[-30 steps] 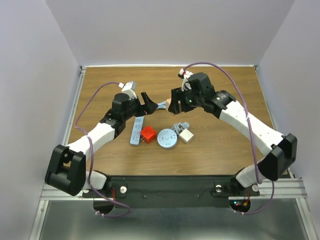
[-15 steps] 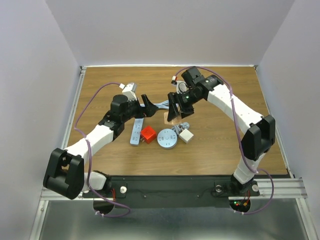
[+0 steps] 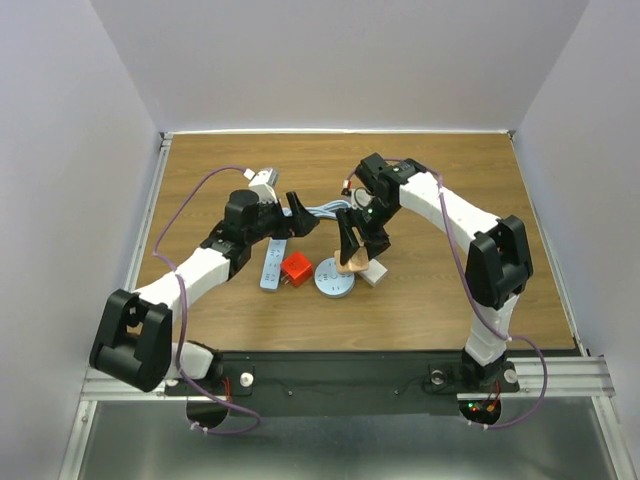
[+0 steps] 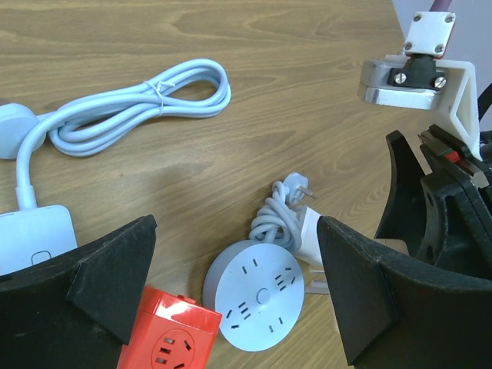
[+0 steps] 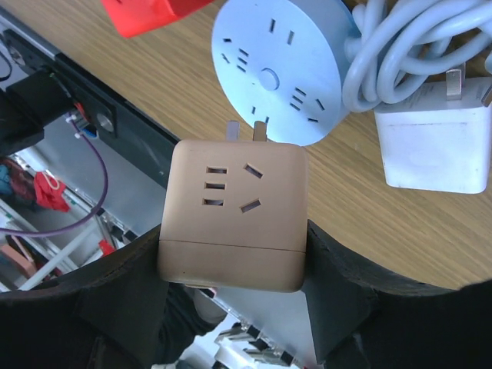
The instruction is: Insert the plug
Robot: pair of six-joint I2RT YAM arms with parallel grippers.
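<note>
Jaws on the right gripper [image 5: 234, 237] are clamped on the two sides of the tan plug [image 5: 231, 207], while those of the left gripper [image 4: 238, 280] stand wide apart on nothing, hovering over the table [image 4: 254, 46] just behind the cluster. I have the plug held up over the back right edge of the round socket [image 5: 280, 65], its prongs [image 5: 260, 131] pointing at the rim and not at any set of slots. I cannot tell how high it hangs. My main worry is that the socket lies loose and unheld, so a push with the prongs off the slots would likely skid or tip it into the red cube [image 4: 169, 342] or the adapter [image 5: 434, 146], whose coiled cord sits right beside it. The plug could also twist between the fingers if one prong catches first, since the grip is only on two flat faces. I'd line up before pressing — and perhaps brace the socket with the idle arm.
</note>
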